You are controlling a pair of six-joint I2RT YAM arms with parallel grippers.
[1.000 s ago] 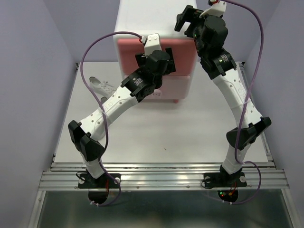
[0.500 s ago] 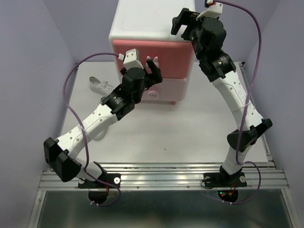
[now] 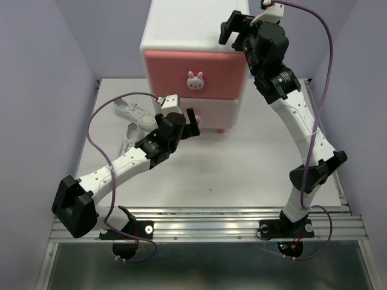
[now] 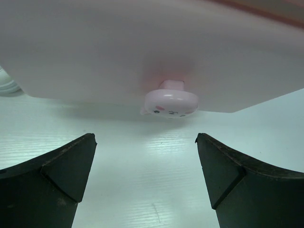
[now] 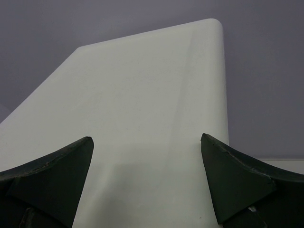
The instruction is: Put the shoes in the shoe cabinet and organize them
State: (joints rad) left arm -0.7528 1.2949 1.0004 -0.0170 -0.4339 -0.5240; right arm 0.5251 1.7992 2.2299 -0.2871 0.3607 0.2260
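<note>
The shoe cabinet (image 3: 181,27) stands at the back of the table, both drawers closed. Its darker pink upper front shows a white bunny knob (image 3: 195,80). My left gripper (image 3: 192,121) hangs open low before the pale pink lower drawer (image 3: 224,112). In the left wrist view that drawer's knob (image 4: 171,100) sits just beyond the open left gripper (image 4: 145,137), untouched. Two white shoes (image 3: 134,112) lie on the table left of the cabinet. My right gripper (image 3: 236,27) hovers open over the cabinet's top (image 5: 142,104), holding nothing.
Lilac walls close in the table on the left, right and back. The left arm's purple cable (image 3: 100,121) loops above the shoes. A metal rail (image 3: 205,226) runs along the near edge by both arm bases.
My left arm has dropped from the upper drawer front down to the lower drawer, uncovering the upper bunny knob and more of the white shoes. The right arm has hardly moved.
</note>
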